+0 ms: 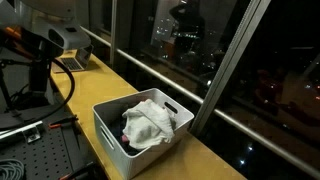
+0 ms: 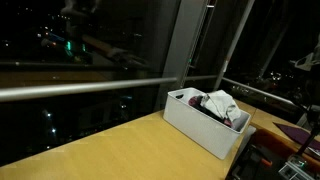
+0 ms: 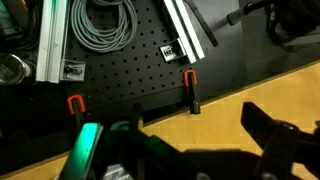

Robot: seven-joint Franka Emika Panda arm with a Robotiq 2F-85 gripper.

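Note:
In the wrist view my gripper point(image 3: 190, 128) hangs open over the edge of a wooden tabletop point(image 3: 215, 115), where it meets a black perforated board point(image 3: 130, 70). Its dark fingers point(image 3: 268, 135) stand wide apart with bare wood, the board's edge and a clamp between them. In both exterior views a white bin point(image 1: 112, 138) point(image 2: 195, 128) sits on the wooden counter by the window and holds a crumpled white cloth point(image 1: 148, 122) point(image 2: 220, 103). The arm point(image 1: 42, 38) is at the upper left of an exterior view, well away from the bin.
A coiled grey cable point(image 3: 100, 25), an aluminium rail point(image 3: 52, 40) and a white strip point(image 3: 185, 25) lie on the black board. Two orange-topped clamps point(image 3: 190, 88) point(image 3: 74, 102) stand near the wood's edge. Dark windows point(image 1: 200, 40) run along the counter's far side.

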